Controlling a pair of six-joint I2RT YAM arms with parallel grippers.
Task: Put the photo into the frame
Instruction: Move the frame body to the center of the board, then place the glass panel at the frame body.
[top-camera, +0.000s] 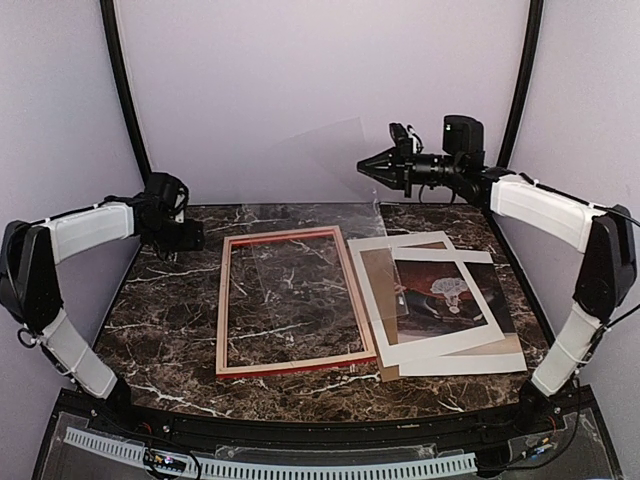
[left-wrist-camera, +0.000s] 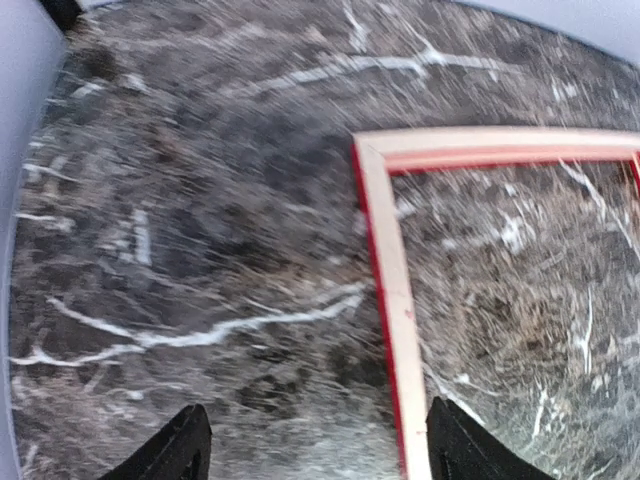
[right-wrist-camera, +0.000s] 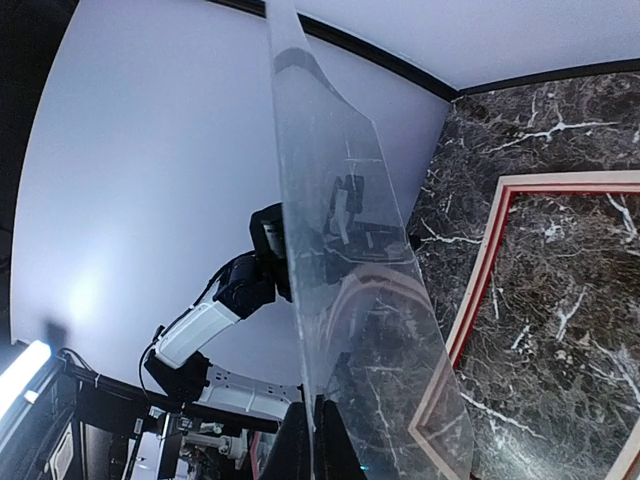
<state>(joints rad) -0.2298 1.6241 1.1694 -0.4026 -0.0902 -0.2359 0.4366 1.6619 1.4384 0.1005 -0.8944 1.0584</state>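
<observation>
Here the frame (top-camera: 295, 366) lies pale side up on the table (top-camera: 170, 290). The photo (top-camera: 450, 295) lies face up just right of it, on a brown board (top-camera: 378, 290). The right gripper (right-wrist-camera: 315, 440), pinched shut on a clear sheet (right-wrist-camera: 340, 250), holds it raised. The left gripper (left-wrist-camera: 320, 440) hovers wide open and empty at the frame's corner.

the table (top-camera: 170, 300) is seen to be dark, white-veined stone, polished smooth. pale bare wood with a red painted edge is shown by the frame (top-camera: 297, 367). at its three o'clock, the photo (top-camera: 450, 298) is seen as paper, perhaps matt. the clear sheet (right-wrist-camera: 340, 250) is seen as glossy, smooth plastic.
</observation>
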